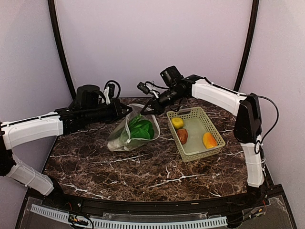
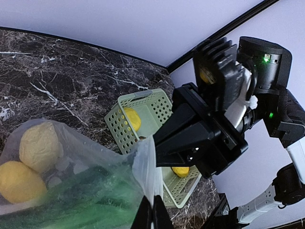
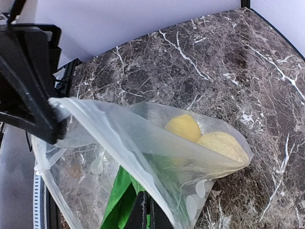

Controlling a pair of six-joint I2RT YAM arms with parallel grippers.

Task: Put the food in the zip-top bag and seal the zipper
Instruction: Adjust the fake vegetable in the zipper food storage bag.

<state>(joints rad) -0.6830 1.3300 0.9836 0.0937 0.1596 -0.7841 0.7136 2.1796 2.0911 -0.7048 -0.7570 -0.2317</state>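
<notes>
Top external: left gripper [image 1: 125, 110] pinches the zip-top bag [image 1: 128, 137] mouth, and right gripper reaches into the opening. Cabbage [image 1: 141, 129] and seemingly two yellowish pieces [image 3: 183, 126] sit inside. Three pieces [image 1: 182, 136] wait in the basket [image 1: 187, 111] beyond the right jaws. Sealing is not yet done.

Two arms meet over the zip-top bag [image 1: 121, 138], which lies on the table [image 1: 143, 174] just left of the basket [image 1: 204, 153], near it but apart. Inside the bag sits the cabbage [image 1: 141, 128], with two rounded pieces [image 3: 183, 128] side by side deeper in, at the closed end. The left gripper [image 1: 128, 109] pinches the bag's mouth edge from the left. The right gripper [image 1: 147, 109] reaches into the mouth from the right, just left of the basket's far corner. In the basket lie the far piece [image 1: 177, 123], the middle piece [image 1: 182, 136] just before it, and the near piece [image 1: 209, 140] by the right wall.
</notes>
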